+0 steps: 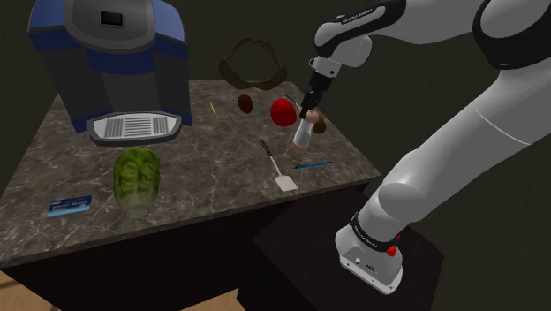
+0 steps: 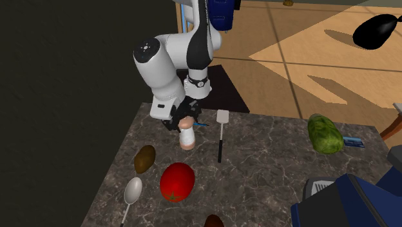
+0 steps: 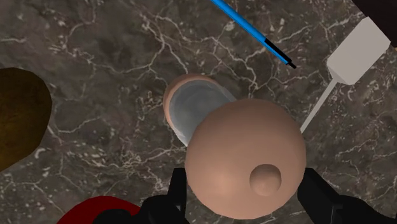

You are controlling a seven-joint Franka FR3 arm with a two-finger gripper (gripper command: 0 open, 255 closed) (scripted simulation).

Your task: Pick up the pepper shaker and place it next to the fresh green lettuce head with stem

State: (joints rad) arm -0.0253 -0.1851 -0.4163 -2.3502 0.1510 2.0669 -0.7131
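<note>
Wrist view: spatula [image 3: 357, 49] handle behind pepper shaker [image 3: 245, 159]

The hand [image 2: 181, 122] clasps the top of the pepper shaker [image 2: 187, 139] above the marbled tabletop [image 2: 258, 171]. A spatula [image 2: 222, 118] lies just beside the hand, and the lettuce [image 2: 324, 133] is well apart from it.

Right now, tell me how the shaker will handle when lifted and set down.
Tall and narrow, the shaker probably tips easily on set-down. Its rounded cap, where the tool grips, looks smooth, so it may slip or swivel. The round body would likely roll if it falls.
</note>
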